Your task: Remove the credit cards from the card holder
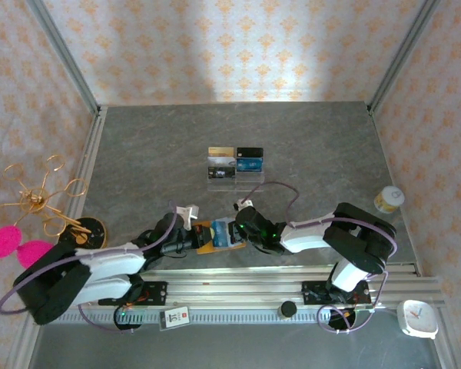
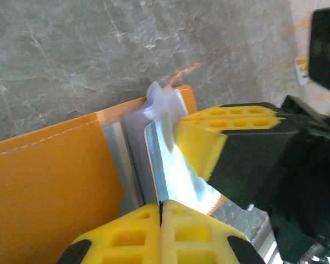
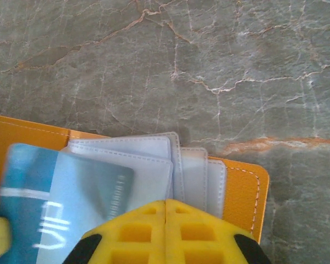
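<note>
Table (image 1: 138, 154) of grey marble lies under both my claws. The orange card holder (image 1: 206, 238) lies open between them. My left claw (image 2: 160, 217) pinches the edge of a light blue card, and my right claw (image 3: 166, 217) is pressed together over the holder's clear sleeves (image 3: 148, 151). Just left of my right fingertips, the light blue card (image 3: 27, 187) reads "VIP".

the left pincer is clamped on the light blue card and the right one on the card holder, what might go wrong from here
The right pincer looks shut on the clear sleeves, so pulling may drag the card holder instead of freeing the light blue card. The left pincer grips just an edge; it might slip.
</note>
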Robot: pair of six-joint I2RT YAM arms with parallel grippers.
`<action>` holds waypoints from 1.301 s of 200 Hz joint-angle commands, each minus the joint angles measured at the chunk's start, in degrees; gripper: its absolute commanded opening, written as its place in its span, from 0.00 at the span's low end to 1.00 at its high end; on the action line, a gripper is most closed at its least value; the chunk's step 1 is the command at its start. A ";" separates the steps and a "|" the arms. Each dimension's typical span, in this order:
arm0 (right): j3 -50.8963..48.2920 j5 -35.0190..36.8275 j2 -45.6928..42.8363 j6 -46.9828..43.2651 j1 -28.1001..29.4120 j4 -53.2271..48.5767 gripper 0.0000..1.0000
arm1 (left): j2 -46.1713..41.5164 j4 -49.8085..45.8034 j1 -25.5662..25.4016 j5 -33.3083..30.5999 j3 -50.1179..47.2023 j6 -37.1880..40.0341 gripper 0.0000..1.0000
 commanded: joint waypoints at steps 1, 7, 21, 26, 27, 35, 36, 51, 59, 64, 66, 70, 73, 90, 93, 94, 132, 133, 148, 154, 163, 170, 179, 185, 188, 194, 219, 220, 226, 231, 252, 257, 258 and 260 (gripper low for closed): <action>-1.38 2.39 2.83 0.92 -0.28 -6.81 0.00 | -7.93 -10.18 1.18 -3.58 -1.04 2.47 0.00; -1.40 2.52 2.82 1.02 -0.36 -6.84 0.00 | -10.14 -12.29 1.43 -3.75 -1.17 2.67 0.00; -1.38 2.65 2.24 0.87 -0.36 -6.83 0.00 | -14.19 -15.50 1.73 -4.08 -0.94 2.97 0.00; -1.38 2.80 1.83 0.71 -0.40 -6.75 0.00 | -15.27 -16.30 1.77 -4.09 -0.58 3.26 0.00; -1.39 2.82 1.69 0.67 -0.38 -6.79 0.00 | -15.48 -16.40 1.75 -4.13 -0.53 3.33 0.00; -1.40 2.72 0.56 -0.15 -0.36 -6.38 0.02 | -17.04 -17.28 1.75 -4.16 0.02 3.81 0.00; -1.40 2.69 0.44 -0.28 -0.36 -6.34 0.03 | -17.15 -17.33 1.79 -4.12 0.08 3.92 0.00; -1.07 3.46 -3.05 -2.40 -0.36 -6.26 0.10 | -19.34 -17.64 1.74 -3.82 1.60 4.98 0.00; -0.80 3.95 -5.31 -3.92 -0.36 -6.44 0.15 | -20.33 -18.07 1.74 -4.01 2.78 5.80 0.00; -0.71 4.19 -6.76 -4.83 -0.36 -6.48 0.17 | -20.82 -18.30 1.77 -4.28 3.65 6.45 0.00; -0.64 4.32 -7.35 -5.19 -0.36 -6.59 0.18 | -20.96 -18.38 1.79 -4.40 4.01 6.69 0.00; -0.44 4.60 -8.52 -5.84 -0.44 -6.73 0.20 | -21.19 -18.63 1.78 -4.63 4.71 7.21 0.00; -0.32 4.83 -9.45 -6.27 -0.45 -7.04 0.21 | -21.21 -18.87 1.78 -4.76 5.23 7.72 0.00; 0.40 6.53 -14.30 -8.17 -0.67 -9.05 0.27 | -19.61 -20.77 1.91 -5.20 9.84 10.93 0.00; 0.51 6.86 -14.99 -8.34 -0.71 -9.53 0.28 | -19.18 -21.26 1.99 -5.37 10.79 11.73 0.00; 0.52 6.96 -15.33 -8.42 -0.71 -9.63 0.28 | -19.01 -21.47 2.04 -5.39 11.04 12.01 0.00; -1.85 11.19 -26.90 -7.61 -1.48 -13.85 0.33 | -11.36 -21.17 2.86 -3.00 20.16 21.44 0.00; -2.02 11.41 -27.35 -7.48 -1.53 -13.99 0.33 | -11.06 -20.95 2.96 -2.89 20.43 21.69 0.00; -4.31 15.18 -33.43 -5.53 -2.62 -16.12 0.34 | -5.05 -19.95 3.05 0.80 26.11 26.34 0.00; -5.16 15.98 -35.86 -4.64 -3.42 -17.18 0.34 | -2.20 -20.29 3.06 2.09 28.83 28.78 0.00; -6.21 17.77 -39.35 -3.08 -4.60 -19.05 0.34 | 2.11 -22.84 3.12 2.40 33.43 33.77 0.00; -6.66 19.18 -41.86 -1.79 -5.27 -20.61 0.34 | 5.32 -24.86 3.25 1.21 36.80 36.97 0.00; -7.22 20.02 -44.83 -1.07 -6.10 -22.58 0.34 | 8.92 -26.62 3.88 2.56 40.72 41.95 0.00; -7.48 20.46 -46.52 -0.55 -6.37 -23.55 0.34 | 11.20 -28.05 4.18 3.42 43.50 45.12 0.00; -7.65 20.43 -47.31 -0.37 -6.54 -24.14 0.35 | 12.19 -28.44 4.34 3.82 44.60 46.65 0.00; -7.86 20.21 -48.72 -0.12 -6.81 -24.91 0.35 | 13.86 -29.36 4.77 5.34 46.51 50.28 0.00; -8.24 20.53 -52.04 0.63 -7.13 -28.07 0.35 | 19.60 -36.59 7.31 11.52 54.32 65.61 0.00; -8.25 20.65 -52.09 0.63 -7.13 -28.18 0.35 | 19.84 -36.88 7.38 11.72 54.69 66.10 0.00; -8.38 20.90 -52.54 0.85 -7.13 -28.71 0.35 | 21.11 -38.86 7.68 12.65 56.75 68.79 0.00; -8.51 20.82 -52.88 0.84 -7.13 -29.03 0.35 | 22.64 -41.02 7.91 13.02 58.71 71.01 0.00; -9.63 20.32 -54.11 1.44 -7.22 -29.58 0.35 | 30.68 -55.24 7.97 11.03 71.11 80.36 0.00; -9.89 20.15 -54.24 1.55 -7.22 -29.66 0.35 | 32.75 -59.20 7.98 10.15 74.04 82.39 0.00; -9.95 20.16 -54.25 1.58 -7.22 -29.72 0.35 | 33.15 -59.87 7.97 9.89 74.62 82.84 0.00; -10.04 20.16 -54.32 1.71 -7.22 -29.76 0.35 | 33.94 -61.21 8.02 9.34 75.58 83.67 0.00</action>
